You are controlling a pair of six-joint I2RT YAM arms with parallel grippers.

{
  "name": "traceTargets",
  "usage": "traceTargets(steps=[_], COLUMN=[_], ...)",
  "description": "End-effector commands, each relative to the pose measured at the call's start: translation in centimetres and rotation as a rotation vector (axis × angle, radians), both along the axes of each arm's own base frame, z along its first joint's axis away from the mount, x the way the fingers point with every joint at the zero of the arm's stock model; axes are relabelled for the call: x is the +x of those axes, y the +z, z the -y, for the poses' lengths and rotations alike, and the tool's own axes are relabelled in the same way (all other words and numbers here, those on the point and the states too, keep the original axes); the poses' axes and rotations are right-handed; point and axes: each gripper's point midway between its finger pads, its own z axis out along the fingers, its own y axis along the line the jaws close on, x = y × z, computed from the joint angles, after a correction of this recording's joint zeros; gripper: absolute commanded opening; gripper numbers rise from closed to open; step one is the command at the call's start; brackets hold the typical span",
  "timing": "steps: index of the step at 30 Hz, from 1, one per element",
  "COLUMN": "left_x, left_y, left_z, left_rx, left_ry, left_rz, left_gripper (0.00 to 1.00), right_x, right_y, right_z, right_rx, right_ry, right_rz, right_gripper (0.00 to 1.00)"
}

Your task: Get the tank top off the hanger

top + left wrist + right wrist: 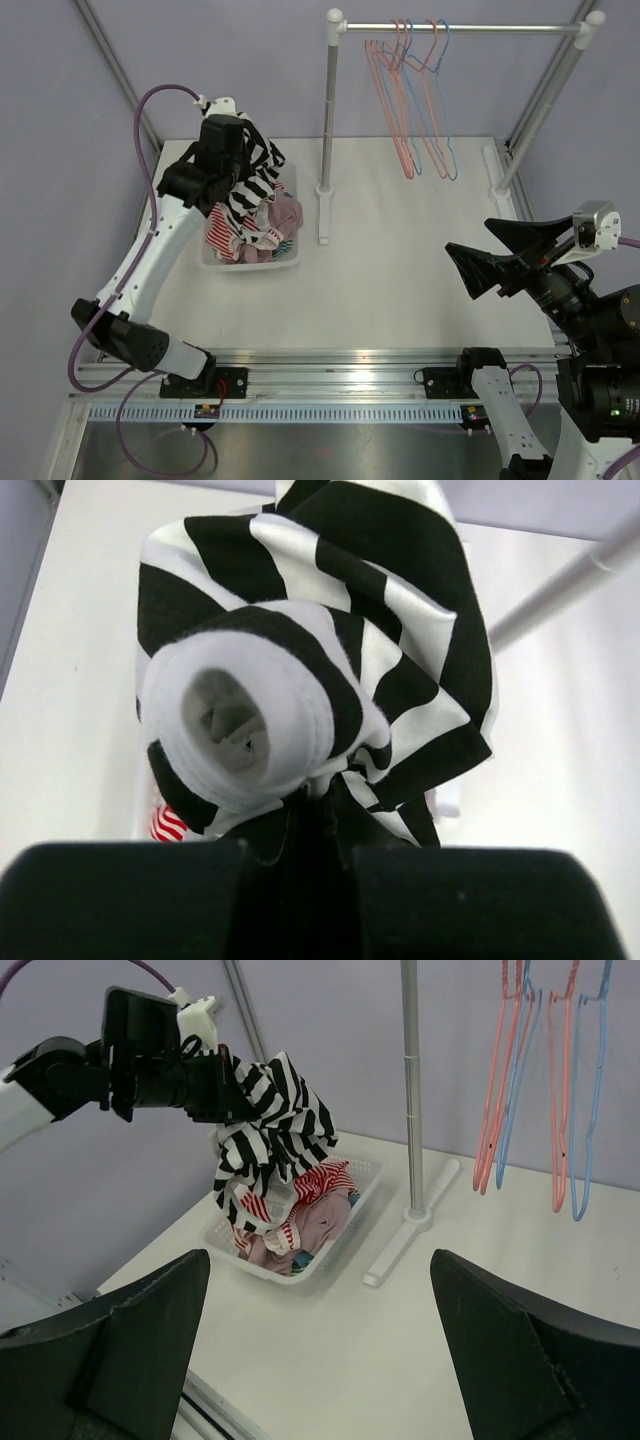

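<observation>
Evidently the removal itself looks done. The black-and-white striped tank top (pixel 275 1130) hangs bunched from the left gripper (pixel 215 1095), which is clamped tight on a fold of the cloth. No hanger shows anywhere in the bundle. It dangles over the white basket (pixel 285 266) near the far left corner of the counter (pixel 400 250), its lower folds brushing or just above the red-striped and pink clothes heaped inside. From these views I cannot tell which.

The pink and blue hangers (pixel 410 100) all hang bare on the rail (pixel 460 28) along the far edge, well apart from the tank top. The right gripper (pixel 468 235) hovers over the right side of the counter with its jaws spread wide, holding nothing.

By my reading, the step in hand is putting the freed top down. The next move calls for the left gripper to lower a little and open over the middle of the basket, so the cloth drops inside rather than draping across the rim. The fabric is soft and bunched, so it may cling to a finger on release. A short lift clear afterwards would show whether it has let go.
</observation>
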Motion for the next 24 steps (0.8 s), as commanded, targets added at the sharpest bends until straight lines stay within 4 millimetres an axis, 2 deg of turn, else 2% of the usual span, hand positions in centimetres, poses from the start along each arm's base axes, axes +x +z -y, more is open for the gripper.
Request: traceTargets(steps=[1, 2, 3, 6, 7, 9, 10, 11, 12, 13, 14, 15, 16, 17, 19, 20, 21, 23, 24], left_x=[3.0, 3.5, 4.5, 5.6, 6.2, 5.9, 5.9, 6.1, 5.4, 5.4, 5.5, 5.5, 5.4, 5.3, 5.7, 5.3, 5.3, 5.3, 5.4], left_y=[-1.0, -1.4, -3.4, -7.3, -9.9, -13.7, -16.8, -18.3, -20.9, -22.3, -24.8, -26.0, -26.5, -28.2, -28.5, -28.8, -28.7, -27.9, -26.1], left_z=[-0.8, -1.1, -1.0, -1.8, -1.8, -1.9, -1.6, -1.4, -1.4, -0.9, -0.6, -0.5, 0.4, 0.7, 0.5, 0.2, 0.0, -0.6, -0.8], left_rx=[-0.045, -0.05, -0.052, -0.073, -0.074, -0.074, -0.078, -0.084, -0.086, -0.114, -0.126, -0.148, -0.21, -0.212, -0.194, -0.181, -0.17, -0.152, -0.151], left_ry=[-0.044, -0.043, -0.046, -0.029, -0.024, -0.009, -0.008, -0.008, -0.001, -0.018, -0.021, -0.027, -0.078, -0.087, -0.094, -0.083, -0.073, -0.058, -0.056], left_rz=[-0.068, -0.086, -0.139, -0.245, -0.307, -0.413, -0.488, -0.511, -0.568, -0.599, -0.646, -0.676, -0.705, -0.75, -0.768, -0.797, -0.799, -0.774, -0.728], left_gripper=[0.0, 0.0, 0.0, 0.0, 0.0, 0.0, 0.0, 0.0, 0.0, 0.0, 0.0, 0.0, 0.0, 0.0, 0.0, 0.0, 0.0, 0.11, 0.15], right_x=[0.0, 0.0, -0.1, 0.1, 0.3, 0.1, 0.4, 0.2, 0.3, 0.4, 0.2, 0.1, 0.2, 0.0, 0.0, -0.1, -0.1, -0.3, -0.2], right_y=[0.5, 0.4, 0.4, 0.0, -0.4, -0.5, -0.8, -0.8, -1.0, -1.0, -1.1, -1.1, -1.4, -1.5, -1.8, -2.0, -2.1, -2.1, -2.1], right_z=[-0.1, -0.2, -0.2, -0.4, -0.5, -0.7, -0.7, -0.9, -0.9, -0.9, -1.0, -1.1, -1.1, -1.3, -1.3, -1.3, -1.2, -1.2, -1.2], right_rx=[0.003, 0.003, 0.005, 0.015, 0.018, 0.028, 0.032, 0.035, 0.039, 0.041, 0.043, 0.045, 0.045, 0.043, 0.042, 0.035, 0.032, 0.025, 0.026], right_ry=[0.007, 0.012, 0.014, 0.028, 0.032, 0.047, 0.051, 0.06, 0.059, 0.062, 0.069, 0.074, 0.079, 0.089, 0.09, 0.09, 0.088, 0.085, 0.085], right_rz=[0.025, 0.022, 0.021, 0.014, 0.002, 0.002, -0.009, -0.006, -0.013, -0.013, -0.013, -0.015, -0.024, -0.026, -0.032, -0.036, -0.038, -0.034, -0.035], right_gripper=[1.0, 0.99, 1.0, 0.99, 0.99, 0.99, 0.99, 1.0, 0.99, 0.99, 0.99, 1.0, 0.99, 0.99, 0.99, 0.99, 1.0, 1.0, 0.99])
